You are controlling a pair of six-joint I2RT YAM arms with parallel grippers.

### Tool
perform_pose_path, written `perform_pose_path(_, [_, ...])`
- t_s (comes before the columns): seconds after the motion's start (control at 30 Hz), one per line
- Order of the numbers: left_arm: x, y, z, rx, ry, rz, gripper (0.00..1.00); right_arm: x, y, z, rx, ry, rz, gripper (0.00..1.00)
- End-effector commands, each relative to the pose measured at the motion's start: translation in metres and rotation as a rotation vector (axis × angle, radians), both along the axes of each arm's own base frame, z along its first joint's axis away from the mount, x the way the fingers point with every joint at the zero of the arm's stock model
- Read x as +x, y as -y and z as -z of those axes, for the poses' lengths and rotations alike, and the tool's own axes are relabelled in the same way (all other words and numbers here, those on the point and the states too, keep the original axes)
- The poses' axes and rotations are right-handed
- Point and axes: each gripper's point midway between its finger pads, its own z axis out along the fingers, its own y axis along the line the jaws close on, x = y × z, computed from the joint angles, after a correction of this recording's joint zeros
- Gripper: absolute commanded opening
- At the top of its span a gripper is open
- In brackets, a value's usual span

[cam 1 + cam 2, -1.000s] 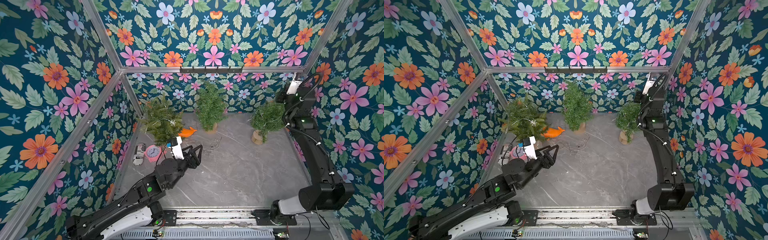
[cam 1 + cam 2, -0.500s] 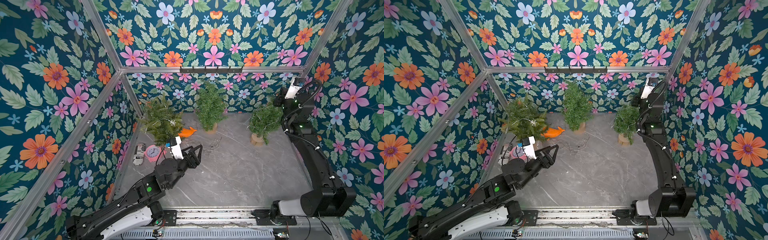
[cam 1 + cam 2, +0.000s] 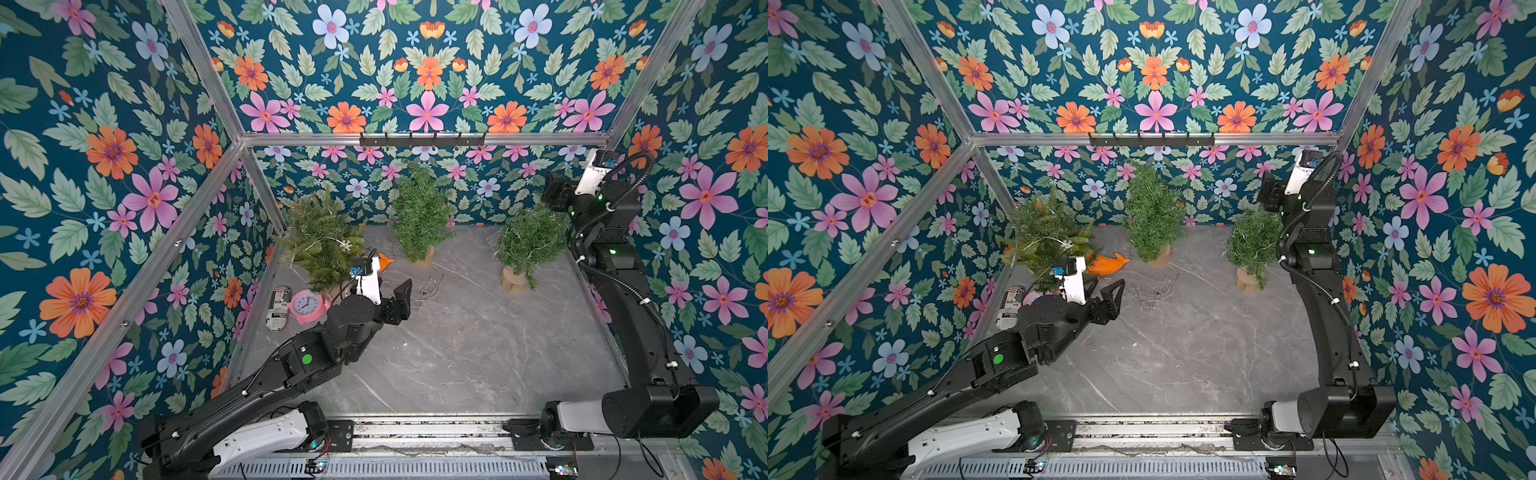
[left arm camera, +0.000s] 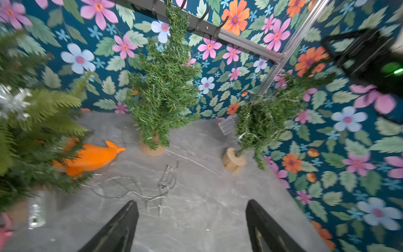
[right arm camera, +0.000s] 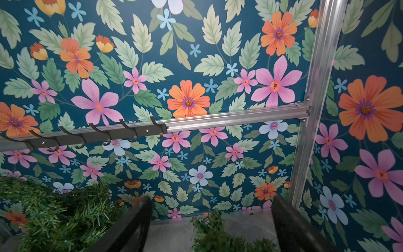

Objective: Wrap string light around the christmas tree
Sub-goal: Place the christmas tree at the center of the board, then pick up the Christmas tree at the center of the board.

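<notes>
Floral wallpaper closes in a grey marble floor (image 3: 457,353), with three small trees along the back wall. The right tree (image 3: 530,241) leans on its wooden base close to the right wall. Thin strands of string light (image 4: 250,136) cross its needles. A loose tangle of wire (image 3: 428,286) lies on the floor in front of the middle tree (image 3: 419,216). Whether it joins the strands on the tree I cannot tell.

The right gripper (image 3: 552,195) hangs just beside the right tree's crown. Its jaws are spread wide, and the wrist view shows only wall between them, with green tips below. A second ago it sat at the same height against the crown with its jaws pressed together. Since then it has opened, holding nothing. The tree's base is on the same spot as before, and the lean is much the same.

The left gripper (image 3: 1106,286) hovers above the floor just short of the tangle, jaws spread and empty. It has edged slightly forward and spread a little wider than a second ago.

The left tree (image 3: 322,245) carries its own wire and a silver snowflake (image 3: 345,245). An orange fish (image 3: 1106,264) lies at its foot. A pink clock (image 3: 305,305) and a printed can (image 3: 279,305) sit near the left wall, all where they were.
</notes>
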Motion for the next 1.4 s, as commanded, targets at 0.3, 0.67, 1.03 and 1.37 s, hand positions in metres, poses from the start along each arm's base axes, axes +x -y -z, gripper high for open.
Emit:
perform_pose_path(0.3, [0.050, -0.032, -0.006, 0.049, 0.127, 0.018, 0.86, -0.069, -0.019, -0.059, 0.115, 0.110, -0.118, 1.00])
perform_pose_path(0.67, [0.057, -0.037, 0.014, 0.102, 0.145, 0.003, 0.87, -0.109, -0.100, -0.100, 0.208, 0.236, -0.499, 0.99])
perform_pose_path(1.03, [0.057, -0.035, 0.023, 0.048, 0.133, 0.070, 0.88, -0.053, -0.195, -0.051, 0.109, 0.129, -0.616, 0.99])
perform_pose_path(1.37, [0.077, -0.035, 0.055, 0.116, 0.004, 0.006, 0.82, 0.037, -0.268, 0.020, 0.062, -0.018, -0.656, 0.99])
